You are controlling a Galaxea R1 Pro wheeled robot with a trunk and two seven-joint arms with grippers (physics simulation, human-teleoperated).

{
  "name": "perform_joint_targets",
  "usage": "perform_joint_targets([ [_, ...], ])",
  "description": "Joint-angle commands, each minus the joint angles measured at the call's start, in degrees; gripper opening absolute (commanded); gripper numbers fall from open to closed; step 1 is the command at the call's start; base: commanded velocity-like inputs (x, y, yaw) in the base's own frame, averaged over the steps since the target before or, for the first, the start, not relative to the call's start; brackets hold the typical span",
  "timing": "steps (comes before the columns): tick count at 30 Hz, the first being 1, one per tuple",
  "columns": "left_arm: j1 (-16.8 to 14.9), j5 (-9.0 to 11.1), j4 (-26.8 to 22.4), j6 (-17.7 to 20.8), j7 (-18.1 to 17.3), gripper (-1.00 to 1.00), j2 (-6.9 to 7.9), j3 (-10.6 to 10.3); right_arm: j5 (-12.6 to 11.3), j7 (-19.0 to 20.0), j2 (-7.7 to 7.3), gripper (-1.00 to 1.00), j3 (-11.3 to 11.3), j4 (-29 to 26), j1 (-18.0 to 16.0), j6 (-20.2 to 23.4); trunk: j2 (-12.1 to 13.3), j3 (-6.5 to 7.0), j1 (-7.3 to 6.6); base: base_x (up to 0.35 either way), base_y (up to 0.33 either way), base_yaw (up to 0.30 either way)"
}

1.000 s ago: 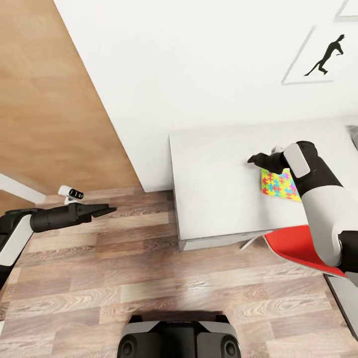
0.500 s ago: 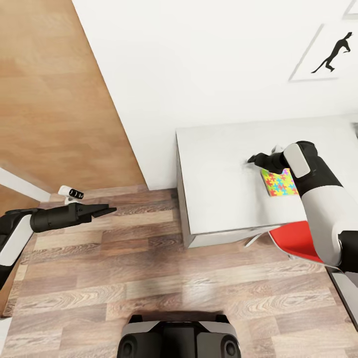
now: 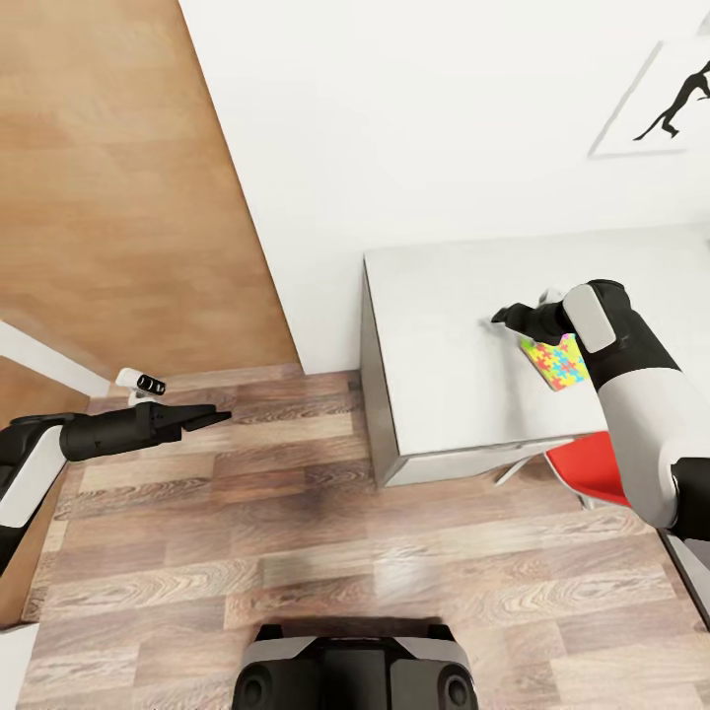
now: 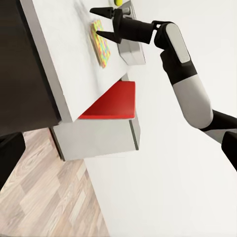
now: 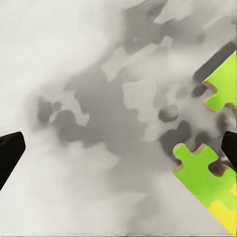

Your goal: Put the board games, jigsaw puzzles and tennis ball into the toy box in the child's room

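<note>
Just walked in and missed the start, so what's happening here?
The robot stands at the end of the table. Its right gripper is open and hangs low over the tabletop beside a jigsaw puzzle, not gripping it. The left gripper is held out over the wooden floor, empty. A tennis ball shows further along the table, and a red chair stands by the table.

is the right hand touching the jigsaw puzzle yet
Touching. In the left wrist view the right hand is open, one of its fingers against the jigsaw puzzle lying flat on the table.
</note>
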Motion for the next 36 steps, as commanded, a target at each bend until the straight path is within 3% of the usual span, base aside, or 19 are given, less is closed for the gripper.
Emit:
perform_joint_targets([
  [1, -0.05, 0.16, 0.03, 0.32, -0.1, 1.0, 0.05, -0.09, -0.59, -0.51, -0.04, 1.0, 0.26, -0.05, -0.04, 0.11, -0.1, -0.08, 0.02, -0.106, 0.115, 0.0],
  [10, -0.05, 0.37, 0.01, 0.32, -0.1, 1.0, 0.05, -0.07, -0.6, -0.56, -0.02, 1.0, 0.17, -0.49, -0.1, 0.33, -0.1, 0.05, 0.02, -0.023, 0.031, 0.0],
  [19, -0.05, 0.53, 0.01, 0.32, -0.1, 1.0, 0.05, -0.07, -0.69, -0.8, -0.62, 1.0, -0.03, -5.95, -0.26, 2.39, -0.1, 0.81, 0.02, 0.006, -0.005, 0.0],
  [30, -0.05, 0.72, -0.03, 0.32, -0.19, 1.0, 0.05, 0.0, -0.74, -1.2, -1.22, 1.0, -0.53, -7.19, -0.3, 3.45, -0.1, 1.81, 0.02, 0.129, -0.124, 0.0],
  [36, -0.22, 0.81, -0.19, 0.32, -0.2, 1.0, 0.03, -0.01, -0.77, -1.33, -2.94, 1.0, -0.55, -6.52, -0.24, 2.82, -0.1, 2.35, 0.02, 0.076, -0.144, 0.0],
])
